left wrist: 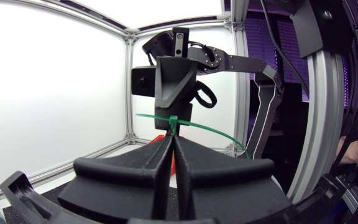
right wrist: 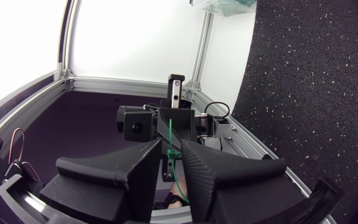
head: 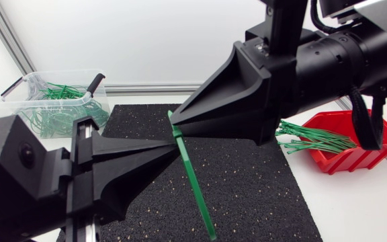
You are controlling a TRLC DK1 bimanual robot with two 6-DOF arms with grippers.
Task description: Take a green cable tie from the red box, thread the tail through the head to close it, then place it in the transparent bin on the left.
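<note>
Green plastic cable tie is being clamped by the black left gripper and right gripper. Uneven pulling risks it slipping free.

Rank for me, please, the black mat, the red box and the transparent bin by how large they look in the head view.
1. black mat, clearly largest.
2. transparent bin and red box look about alike, so I leave them tied.

Right end effector is gripping the green cable tie by its head between both fingertips; left end effector is holding its strap just ahead; black mat is lying beside both
</note>
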